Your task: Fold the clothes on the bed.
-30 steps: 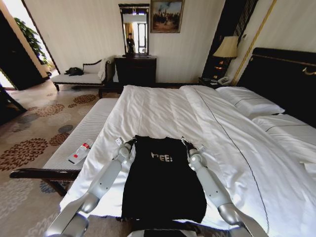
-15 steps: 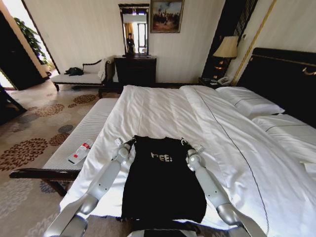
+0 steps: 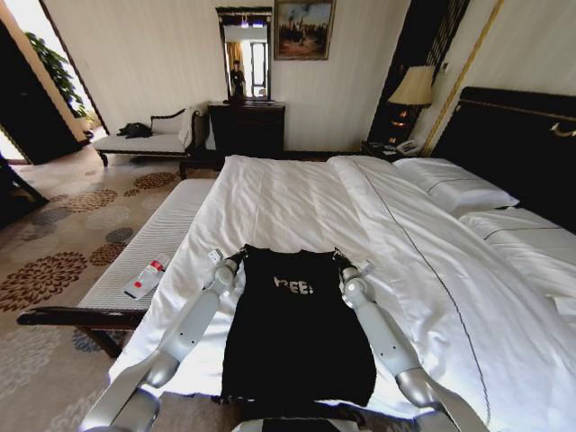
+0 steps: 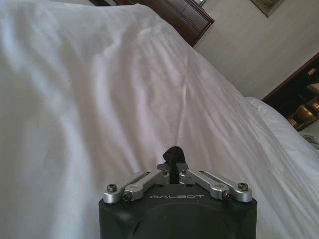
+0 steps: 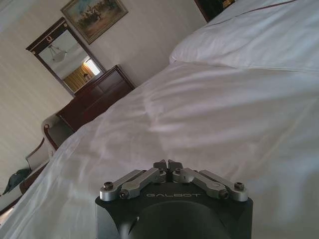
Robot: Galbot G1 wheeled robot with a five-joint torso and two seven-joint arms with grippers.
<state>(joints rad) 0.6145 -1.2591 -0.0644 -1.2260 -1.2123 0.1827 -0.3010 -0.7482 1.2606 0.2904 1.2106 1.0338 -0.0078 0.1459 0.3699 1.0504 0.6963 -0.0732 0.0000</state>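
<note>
The clothes, a black T-shirt (image 3: 297, 333) with white lettering, lie flat on the white bed (image 3: 297, 193), hem toward me and hanging over the near edge. My left gripper (image 3: 241, 256) sits at the shirt's far left corner and my right gripper (image 3: 337, 256) at its far right corner, the far edge straight between them. In the left wrist view the left gripper (image 4: 172, 158) is shut with a tuft of black fabric (image 4: 173, 151) pinched in it. The right wrist view shows the right gripper (image 5: 168, 164) shut low over the sheet, any cloth in it hidden.
A padded bench (image 3: 153, 238) runs along the bed's left side with a white and red object (image 3: 146, 277) on it. Pillows (image 3: 454, 193) and a dark headboard (image 3: 522, 135) are at the right. A chaise (image 3: 148, 139), a dresser (image 3: 247, 126) and a lamp (image 3: 414, 87) stand by the far wall.
Both grippers have crept a little farther across the bed, and the shirt's far edge has gone with them. The rest of the room is unchanged.
</note>
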